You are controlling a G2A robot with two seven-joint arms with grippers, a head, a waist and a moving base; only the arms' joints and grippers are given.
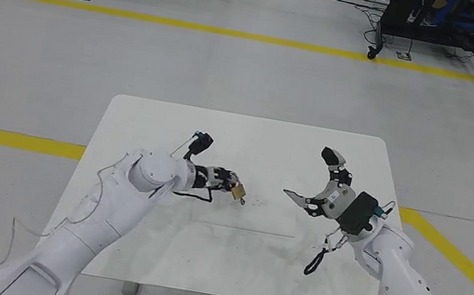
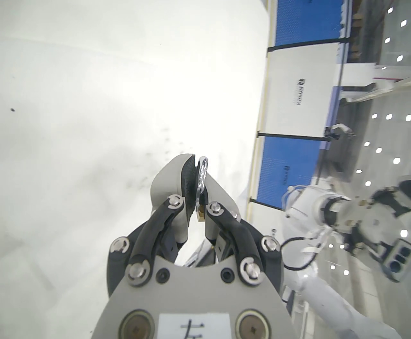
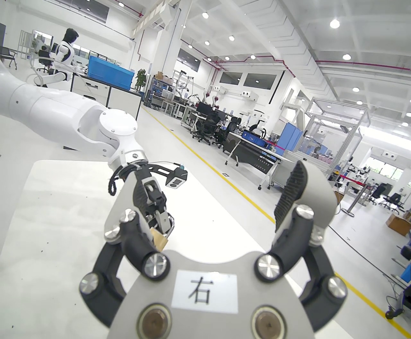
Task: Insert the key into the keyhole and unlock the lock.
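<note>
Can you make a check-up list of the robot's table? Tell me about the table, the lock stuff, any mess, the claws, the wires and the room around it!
Surface: white table, with a few dark specks.
Job's things: brass padlock in the left gripper; silver piece between its fingers, key or shackle cannot be told.
Clutter: nothing seen.
Grippers: left gripper shut on the padlock; right gripper open, holding nothing, apart from the padlock.
Cables: black cable loops at the right wrist.
Surroundings: yellow floor lines; wheeled cart beyond the table.
</note>
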